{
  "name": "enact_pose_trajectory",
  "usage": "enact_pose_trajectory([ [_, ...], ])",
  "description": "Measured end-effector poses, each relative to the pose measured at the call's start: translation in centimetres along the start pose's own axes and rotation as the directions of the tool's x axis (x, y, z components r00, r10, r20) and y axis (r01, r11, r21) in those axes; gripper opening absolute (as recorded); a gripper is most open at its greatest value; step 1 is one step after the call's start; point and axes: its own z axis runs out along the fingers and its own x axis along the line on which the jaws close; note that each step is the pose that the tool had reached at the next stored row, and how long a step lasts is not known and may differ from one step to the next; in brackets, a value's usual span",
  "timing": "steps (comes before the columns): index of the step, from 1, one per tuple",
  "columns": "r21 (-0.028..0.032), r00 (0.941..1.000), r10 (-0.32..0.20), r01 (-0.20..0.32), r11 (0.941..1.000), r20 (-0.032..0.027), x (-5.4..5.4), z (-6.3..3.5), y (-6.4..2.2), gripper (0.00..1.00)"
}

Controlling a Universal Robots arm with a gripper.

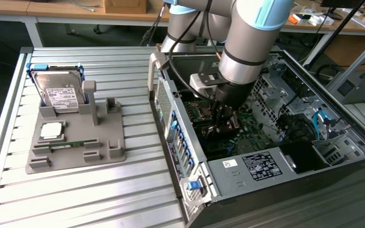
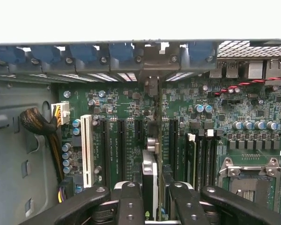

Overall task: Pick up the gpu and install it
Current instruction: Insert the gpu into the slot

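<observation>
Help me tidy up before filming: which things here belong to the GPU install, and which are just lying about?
In the job: gpu, hand gripping it, computer case, motherboard.
Lying about: hard drive, memory stick, grey holder.

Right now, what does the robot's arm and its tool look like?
The arm is made of thick, round silver-grey tubes with light blue caps at the joints. A black cable runs down beside it. Near the end sits a pale grey block, then a dark round section. The tool has black metal fingers built from bars joined with round bolts.
</observation>
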Motion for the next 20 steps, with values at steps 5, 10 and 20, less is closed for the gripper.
enact_pose_trajectory([
  [5,0.0021,1.0000,0.000,0.000,1.0000,0.0000,0.01,-0.14,0.14,0.27],
  [10,0.0025,0.9999,-0.017,0.017,0.9999,0.0004,0.01,-0.16,0.17,0.27],
  [20,0.0028,0.9997,-0.022,0.022,0.9997,0.0007,-0.02,-0.05,0.17,0.27],
])
